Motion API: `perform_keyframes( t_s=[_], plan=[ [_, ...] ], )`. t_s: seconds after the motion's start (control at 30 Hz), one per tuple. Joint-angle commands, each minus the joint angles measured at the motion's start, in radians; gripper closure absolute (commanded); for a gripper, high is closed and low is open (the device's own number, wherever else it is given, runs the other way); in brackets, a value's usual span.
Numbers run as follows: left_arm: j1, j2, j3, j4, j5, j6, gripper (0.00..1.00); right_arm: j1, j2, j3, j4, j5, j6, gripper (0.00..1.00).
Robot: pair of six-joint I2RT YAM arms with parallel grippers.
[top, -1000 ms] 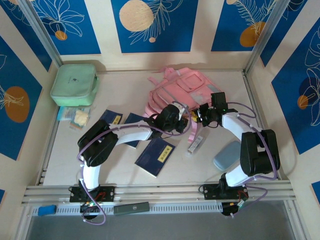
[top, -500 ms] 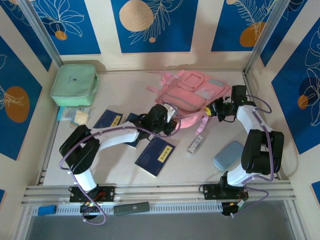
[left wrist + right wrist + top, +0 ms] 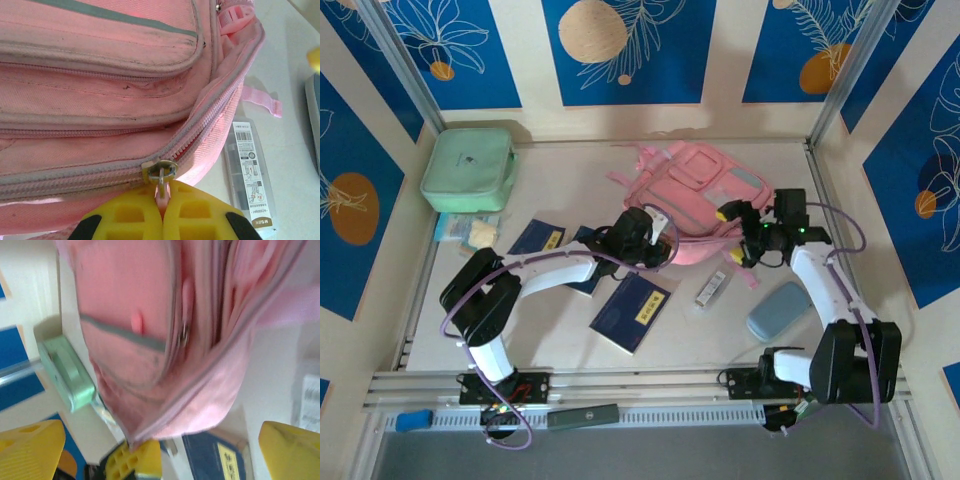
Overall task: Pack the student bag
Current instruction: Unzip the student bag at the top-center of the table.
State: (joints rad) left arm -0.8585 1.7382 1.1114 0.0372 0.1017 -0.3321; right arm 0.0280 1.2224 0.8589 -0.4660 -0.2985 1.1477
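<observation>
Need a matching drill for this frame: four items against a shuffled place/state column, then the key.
Items
1. left gripper
2. right gripper
3. mint-green case
4. grey-blue pouch

Place or state
A. far-left corner of the table
B. open
C. near-right part of the table
D. shut on the zipper pull of the student bag

Pairs: 1-D, 2-B, 3-A, 4-C
</observation>
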Motion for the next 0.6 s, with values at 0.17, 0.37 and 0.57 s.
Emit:
perform_keyframes(
  t_s=[0.17,0.37,0.57],
  plan=[
    [-0.025,-0.005,0.017,0.112,0.033,0.008,1.0,0.229,0.084,-0.06,0.172,0.119,0.32,0.02],
    [-0.037,-0.007,0.017,0.115,0.023,0.005,1.0,0.288,0.22,0.005,0.234,0.241,0.341,0.23],
    [-0.044,-0.038,-0.003,0.102,0.026,-0.002,1.0,0.315,0.287,0.118,0.181,0.27,0.201,0.66]
  ],
)
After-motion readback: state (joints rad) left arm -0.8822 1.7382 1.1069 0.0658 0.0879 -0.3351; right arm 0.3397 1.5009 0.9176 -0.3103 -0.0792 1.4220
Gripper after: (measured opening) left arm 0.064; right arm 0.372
